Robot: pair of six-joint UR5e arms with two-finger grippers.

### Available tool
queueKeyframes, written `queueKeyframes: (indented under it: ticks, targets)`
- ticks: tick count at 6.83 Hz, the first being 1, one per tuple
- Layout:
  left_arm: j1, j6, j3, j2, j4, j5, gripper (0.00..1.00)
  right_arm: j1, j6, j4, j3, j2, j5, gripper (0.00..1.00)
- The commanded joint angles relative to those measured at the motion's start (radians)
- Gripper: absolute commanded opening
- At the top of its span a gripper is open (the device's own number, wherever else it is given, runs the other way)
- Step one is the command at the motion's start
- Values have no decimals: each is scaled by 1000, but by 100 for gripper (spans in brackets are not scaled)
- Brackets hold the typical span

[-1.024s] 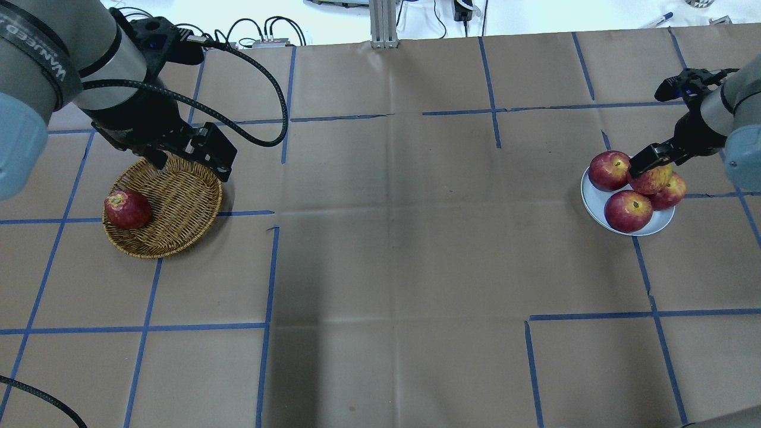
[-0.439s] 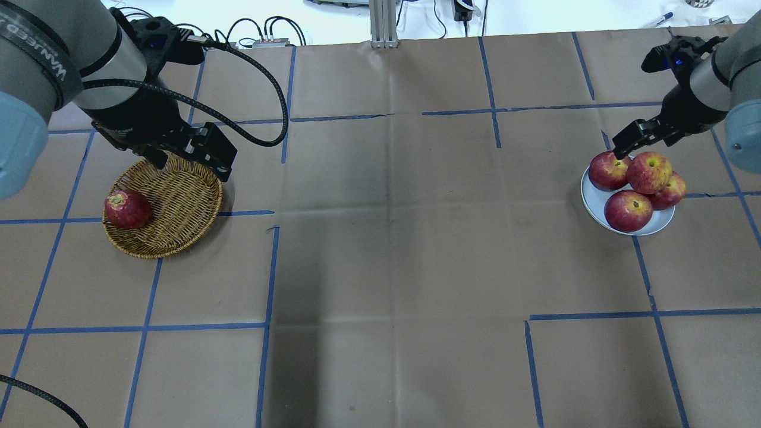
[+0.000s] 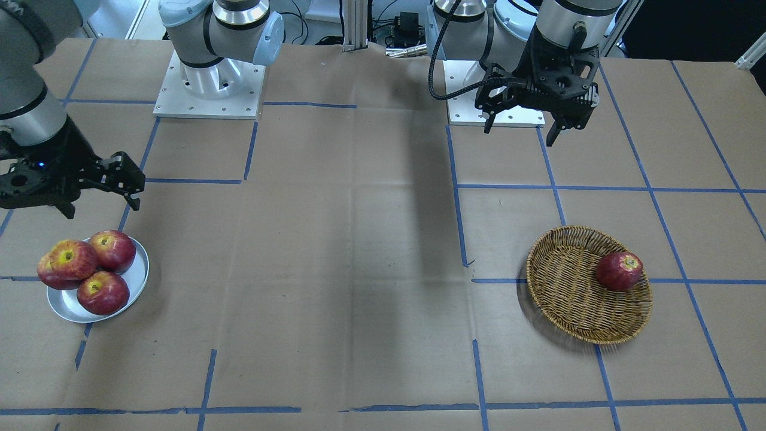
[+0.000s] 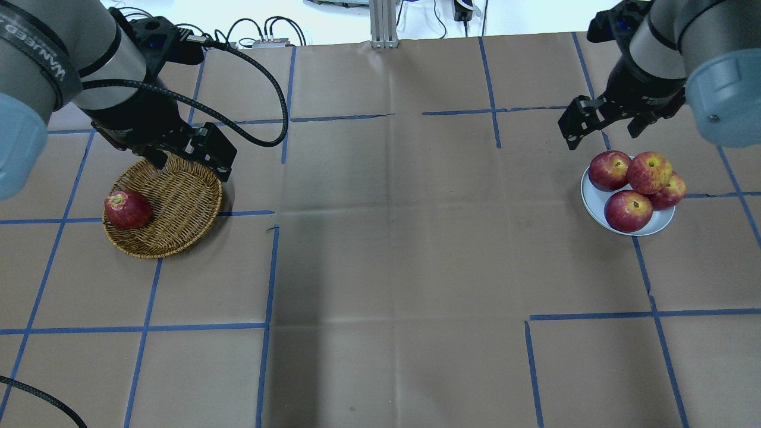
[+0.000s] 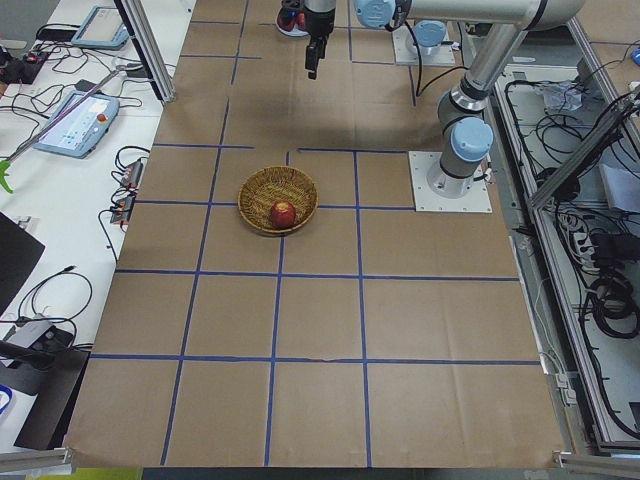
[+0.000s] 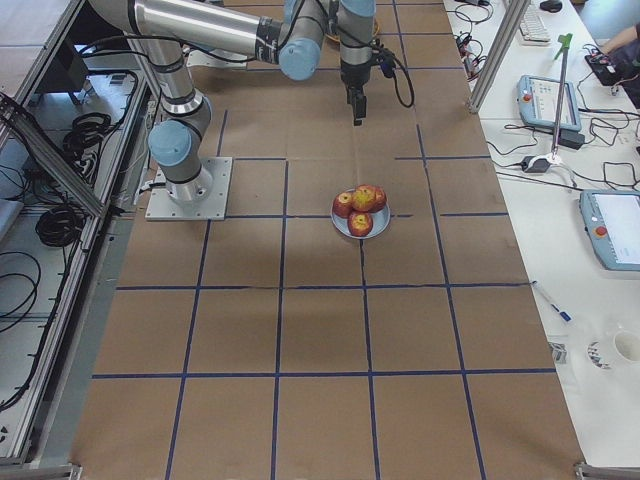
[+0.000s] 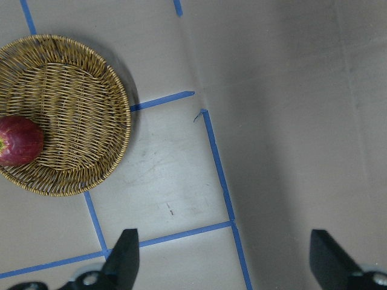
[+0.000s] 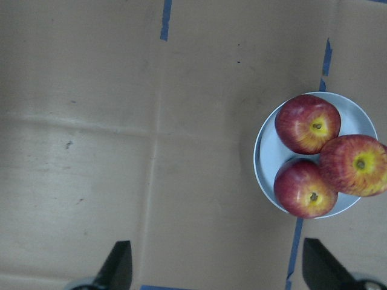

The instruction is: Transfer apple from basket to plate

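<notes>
The apple [image 4: 649, 172], pale red with a yellow patch, rests on top of other apples on the plate [image 4: 587, 199] at the right; it also shows in the front view [image 3: 73, 258] and the right wrist view [image 8: 357, 164]. My right gripper [image 4: 603, 122] is open and empty, high up, to the left of the plate and nearer the arm bases, apart from the apples. The basket [image 4: 178, 208] at the left holds one dark red apple [image 4: 126, 209]. My left gripper [image 4: 191, 169] is open and empty high up, to the right of the basket and nearer the arm bases.
Three deep red apples [image 4: 628, 211] lie under and beside the pale one on the plate. Blue tape lines cross the brown paper table. An aluminium post [image 4: 383, 24] and cables stand at the far edge. The arm bases [image 3: 206, 90] sit at the near edge.
My right gripper let go of the pale apple, leaving it on top of the pile, and moved up and away to the left, back towards the table's near side. The left arm has not moved.
</notes>
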Motion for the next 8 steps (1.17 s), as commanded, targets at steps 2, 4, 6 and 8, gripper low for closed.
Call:
queueKeyframes:
  ticks: [2,4,6,8]
  targets:
    - [-2,0,0,2,0,0,99,103,182,143,-26,-68,7,100]
    - [0,0,0,1,2,0,99,96,182,217,-75,-54,37,100]
    - [0,-2,0,1,0,-2,99,96,170,209,-71,-51,30,100]
    - [0,0,0,1,2,-2,99,96,171,208,-69,-51,30,100]
